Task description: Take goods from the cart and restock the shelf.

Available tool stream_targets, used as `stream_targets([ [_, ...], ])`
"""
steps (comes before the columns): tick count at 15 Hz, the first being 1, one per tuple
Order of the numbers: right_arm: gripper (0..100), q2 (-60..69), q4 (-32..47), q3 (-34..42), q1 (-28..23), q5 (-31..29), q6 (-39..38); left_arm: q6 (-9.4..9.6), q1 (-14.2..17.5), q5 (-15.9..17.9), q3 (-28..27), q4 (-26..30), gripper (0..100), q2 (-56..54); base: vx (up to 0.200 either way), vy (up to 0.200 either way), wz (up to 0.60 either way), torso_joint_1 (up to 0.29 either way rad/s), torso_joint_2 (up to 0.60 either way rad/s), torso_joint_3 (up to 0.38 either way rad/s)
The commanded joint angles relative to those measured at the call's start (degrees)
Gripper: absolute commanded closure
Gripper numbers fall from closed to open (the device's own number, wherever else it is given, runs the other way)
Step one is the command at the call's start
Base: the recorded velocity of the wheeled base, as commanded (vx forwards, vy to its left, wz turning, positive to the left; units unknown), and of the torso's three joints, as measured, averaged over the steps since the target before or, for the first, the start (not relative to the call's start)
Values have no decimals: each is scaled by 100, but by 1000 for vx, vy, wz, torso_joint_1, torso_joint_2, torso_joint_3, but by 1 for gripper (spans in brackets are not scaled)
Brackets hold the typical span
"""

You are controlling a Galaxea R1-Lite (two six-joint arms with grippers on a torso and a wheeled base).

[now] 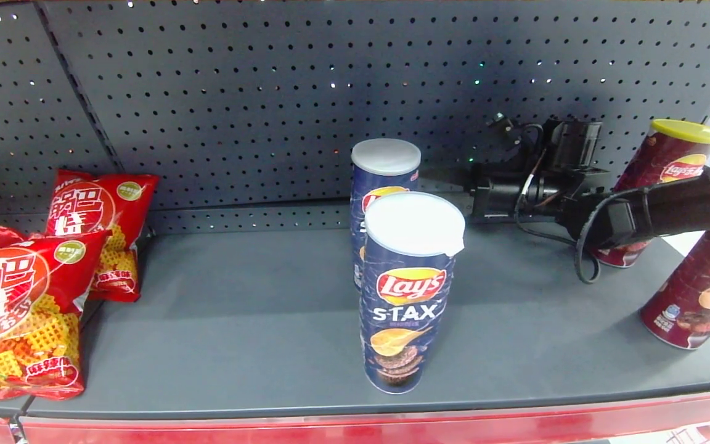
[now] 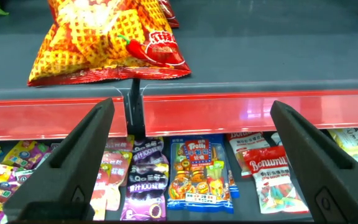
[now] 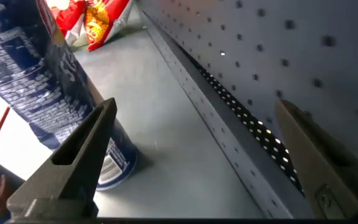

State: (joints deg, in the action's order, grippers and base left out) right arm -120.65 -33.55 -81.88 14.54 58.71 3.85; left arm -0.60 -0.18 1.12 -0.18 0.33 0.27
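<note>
Twice checked the right pincer (image 1: 469,185), middle right: found it spread apart, holding nothing. Saw the back blue can (image 1: 386,169) just left of it, standing tall on the shelf (image 1: 238,320), nearest this arm. Found the left pincer (image 2: 191,106) apart too, facing the red shelf edge (image 2: 36,118). Counted two blue cans, two dark red cans (image 1: 669,160), two red snack bags (image 1: 102,216).

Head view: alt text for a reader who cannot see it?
Two blue chip cans stand one behind the other on the shelf, the right gripper beside the rear one. Red snack bags sit left; dark red cans right.
</note>
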Motion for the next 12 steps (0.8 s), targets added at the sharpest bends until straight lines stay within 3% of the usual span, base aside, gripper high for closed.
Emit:
stream_targets([
  [1,0,-117,6,-38,75,0,1,-2,1,2,1,2,0,8,0,0,0,0,0,0],
  [12,0,86,402,67,207,9,1,-2,1,2,9,2,0,8,0,0,0,0,0,0],
])
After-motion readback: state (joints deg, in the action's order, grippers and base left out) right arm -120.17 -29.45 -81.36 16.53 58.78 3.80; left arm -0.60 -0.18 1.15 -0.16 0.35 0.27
